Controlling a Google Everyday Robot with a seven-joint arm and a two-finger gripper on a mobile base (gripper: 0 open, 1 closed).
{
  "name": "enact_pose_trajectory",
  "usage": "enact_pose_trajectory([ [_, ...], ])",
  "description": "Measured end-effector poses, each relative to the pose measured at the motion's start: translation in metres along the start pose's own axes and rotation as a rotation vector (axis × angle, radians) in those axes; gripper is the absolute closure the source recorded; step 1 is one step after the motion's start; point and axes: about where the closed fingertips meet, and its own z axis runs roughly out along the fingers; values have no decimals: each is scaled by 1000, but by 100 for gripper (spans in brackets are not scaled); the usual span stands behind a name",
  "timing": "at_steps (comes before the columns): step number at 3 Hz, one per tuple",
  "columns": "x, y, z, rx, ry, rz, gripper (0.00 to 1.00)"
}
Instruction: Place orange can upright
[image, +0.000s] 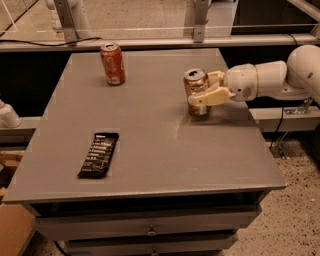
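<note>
The orange can (195, 86) is golden-orange with a silver top and stands upright on the grey table (150, 150), right of its middle. My gripper (206, 88) reaches in from the right on a white arm. Its cream fingers (210, 96) are closed around the can's right side, one in front and one behind.
A red-orange can (112, 63) with white lettering stands upright at the back left. A black snack bar (99, 154) lies flat at the front left. The table's right edge is just under my arm. A rail and glass panel run behind the table.
</note>
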Motion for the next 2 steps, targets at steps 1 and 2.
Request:
enact_pose_trajectory([
  [1,14,-6,-12,22,-10,34,84],
  [2,17,-8,-16,29,-10,42,62],
])
